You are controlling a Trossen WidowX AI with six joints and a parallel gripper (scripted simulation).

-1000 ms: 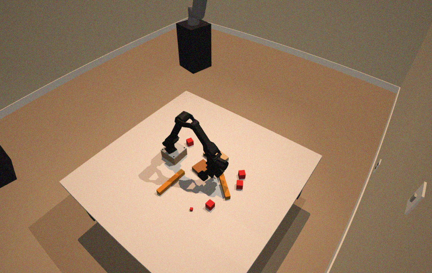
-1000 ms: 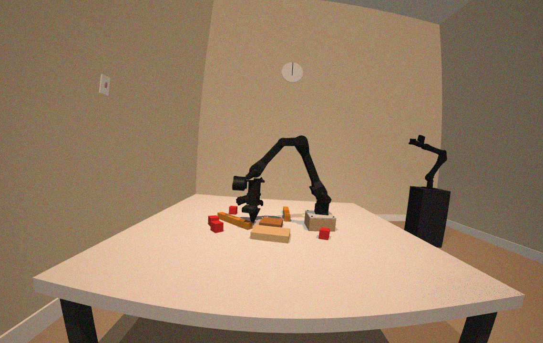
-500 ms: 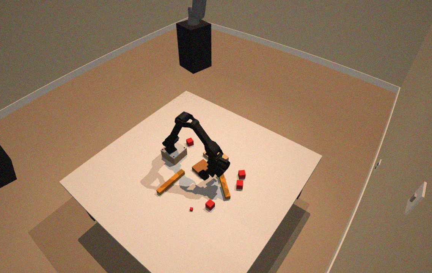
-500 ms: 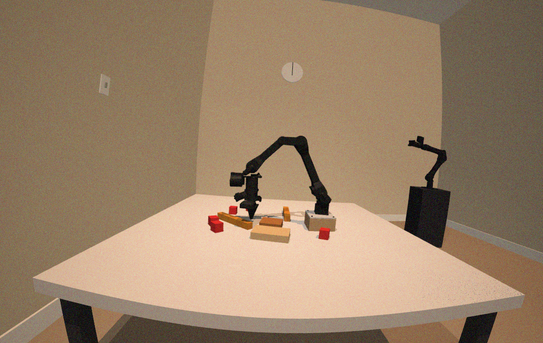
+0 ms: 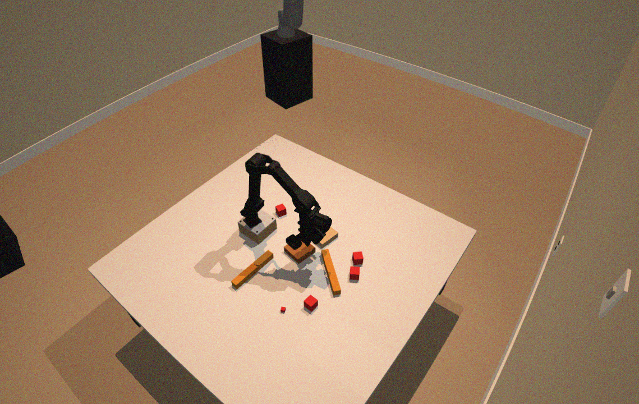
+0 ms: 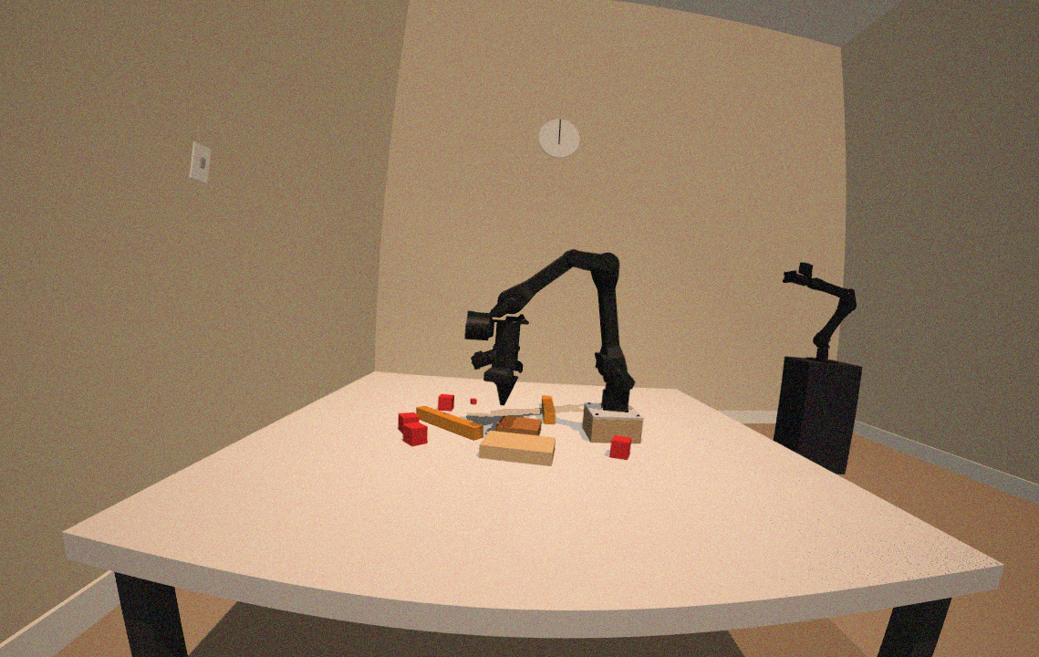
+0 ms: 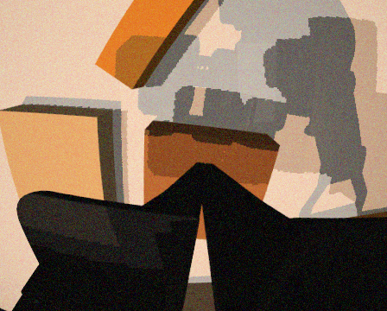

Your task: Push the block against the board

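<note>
In the wrist view, the black gripper (image 5: 293,241) (image 6: 503,401) (image 7: 203,171), clenched on nothing, hides the lower part of the square brown block (image 5: 299,250) (image 6: 518,425) (image 7: 211,151) at centre, apart from the tan rectangular board (image 5: 329,237) (image 6: 517,447) (image 7: 55,151) at left, its bottom covered too

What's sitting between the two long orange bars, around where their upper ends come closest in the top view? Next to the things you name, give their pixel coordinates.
A flat brown block (image 5: 300,253) (image 6: 519,425) (image 7: 168,155) lies between those ends. The top view shows it, partly hidden under the black arm (image 5: 286,182) (image 6: 607,314).

brown square block (image 5: 299,253) (image 6: 520,425) (image 7: 172,157), tan board (image 5: 329,237) (image 6: 517,445) (image 7: 57,151), flat, apart
</note>
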